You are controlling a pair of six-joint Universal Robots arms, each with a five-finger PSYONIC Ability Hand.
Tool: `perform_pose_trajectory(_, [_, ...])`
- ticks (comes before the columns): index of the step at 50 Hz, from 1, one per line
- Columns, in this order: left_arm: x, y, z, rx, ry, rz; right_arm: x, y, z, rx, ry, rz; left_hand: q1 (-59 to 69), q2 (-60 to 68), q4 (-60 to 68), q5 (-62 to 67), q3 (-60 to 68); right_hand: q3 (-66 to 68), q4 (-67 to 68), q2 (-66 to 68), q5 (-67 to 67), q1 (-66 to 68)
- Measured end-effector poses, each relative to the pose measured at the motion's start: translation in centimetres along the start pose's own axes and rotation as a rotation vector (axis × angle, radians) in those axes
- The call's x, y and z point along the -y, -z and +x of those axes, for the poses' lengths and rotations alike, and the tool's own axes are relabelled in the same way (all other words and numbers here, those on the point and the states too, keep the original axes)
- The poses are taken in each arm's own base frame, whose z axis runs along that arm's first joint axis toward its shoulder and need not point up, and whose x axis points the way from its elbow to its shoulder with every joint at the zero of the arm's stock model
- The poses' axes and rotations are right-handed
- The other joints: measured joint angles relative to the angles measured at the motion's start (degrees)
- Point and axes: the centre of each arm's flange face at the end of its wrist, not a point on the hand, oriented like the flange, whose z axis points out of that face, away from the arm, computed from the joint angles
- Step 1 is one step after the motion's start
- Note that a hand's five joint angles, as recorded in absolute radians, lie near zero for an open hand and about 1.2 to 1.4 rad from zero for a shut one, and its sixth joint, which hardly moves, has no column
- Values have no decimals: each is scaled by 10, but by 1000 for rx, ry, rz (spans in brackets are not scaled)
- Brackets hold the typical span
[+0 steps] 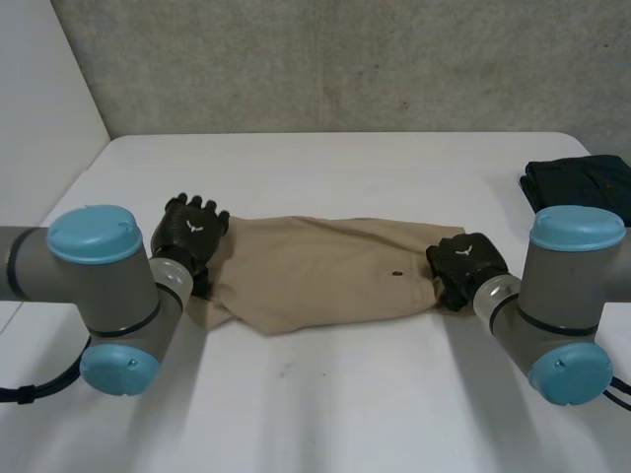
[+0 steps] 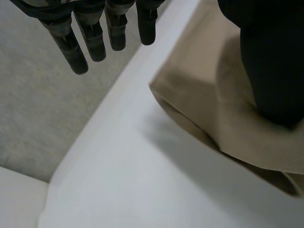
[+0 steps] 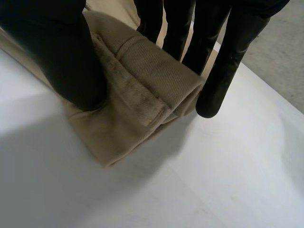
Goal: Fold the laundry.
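Our tan garment point(image 1: 325, 271) lies across the middle of the tabletop point(image 1: 335, 394), apparently folded once already. Our right hand point(image 1: 463, 264) pinches one end between thumb and fingers. Our left hand point(image 1: 190, 232) moves over the other end, fingers straight, thumb on the cloth. We judge crosswise folds remain, plus the dark garment point(image 1: 582, 182).

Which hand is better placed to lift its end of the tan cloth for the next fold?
Probably the right hand: thumb and fingers pinch the end of the tan cloth. Left hand: fingers straight, off the cloth.

No readable text, no labels, no numbers
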Motion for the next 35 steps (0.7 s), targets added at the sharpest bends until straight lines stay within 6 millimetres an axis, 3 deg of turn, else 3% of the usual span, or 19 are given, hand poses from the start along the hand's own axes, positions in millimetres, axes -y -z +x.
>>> perform_pose_trajectory(6, [33,20,-13,25,43,87,4,4,25,-68,-4,-2,0,0,0,0,0,21,43,14,25,5])
perform_pose_trajectory(11, [60,35,-31,57,127,165,5,18,66,-160,42,-33,0,0,0,0,0,21,43,30,55,5])
perform_pose_trajectory(17, [70,44,-42,63,207,183,0,33,109,-244,224,-114,0,0,0,0,0,32,43,42,80,5])
perform_pose_trajectory(20, [69,45,-42,58,216,174,5,35,113,-253,296,-115,0,0,0,0,0,35,43,42,81,5])
perform_pose_trajectory(22, [68,46,-42,52,221,166,16,37,111,-251,357,-92,0,0,0,0,0,36,43,42,81,5])
perform_pose_trajectory(25, [65,46,-38,36,223,147,56,40,85,-220,481,30,0,0,0,0,0,37,43,42,81,5])
perform_pose_trajectory(29, [64,46,-36,31,223,142,84,43,50,-164,533,140,0,0,0,0,0,41,43,42,83,5])
perform_pose_trajectory(32, [65,46,-35,31,222,145,109,49,-2,-56,581,268,0,0,0,0,0,43,43,42,83,5])
perform_pose_trajectory(35, [66,45,-36,36,223,151,118,56,-42,52,614,349,0,0,0,0,0,46,43,42,83,5])
